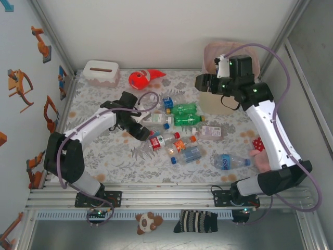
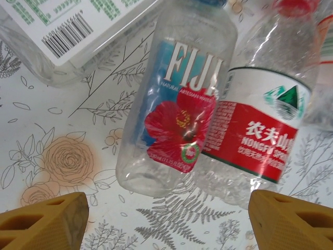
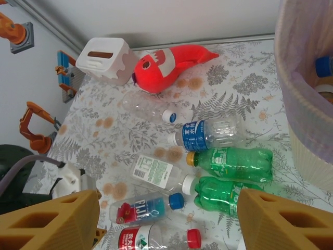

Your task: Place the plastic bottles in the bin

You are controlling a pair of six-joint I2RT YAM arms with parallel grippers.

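Observation:
Several plastic bottles (image 1: 179,117) lie in a loose heap mid-table. My left gripper (image 1: 147,134) hangs low at the heap's left edge, open and holding nothing. Just ahead of its fingertips (image 2: 47,221) lie the bases of a Fiji bottle (image 2: 177,104) and a red-labelled bottle (image 2: 260,130). The beige bin (image 1: 229,57) with its pink liner stands at the back right. My right gripper (image 1: 200,83) hovers high beside the bin's left wall (image 3: 307,104), open and empty, looking down on two green bottles (image 3: 234,162) and a blue-labelled one (image 3: 208,134).
A white tissue box (image 1: 100,72) and a red-orange fish toy (image 1: 145,78) sit at the back. One bottle (image 1: 226,161) lies apart at the front right, near a plush toy (image 1: 257,153). A white-labelled bottle (image 2: 78,26) lies further ahead of the left gripper. Walls enclose the table.

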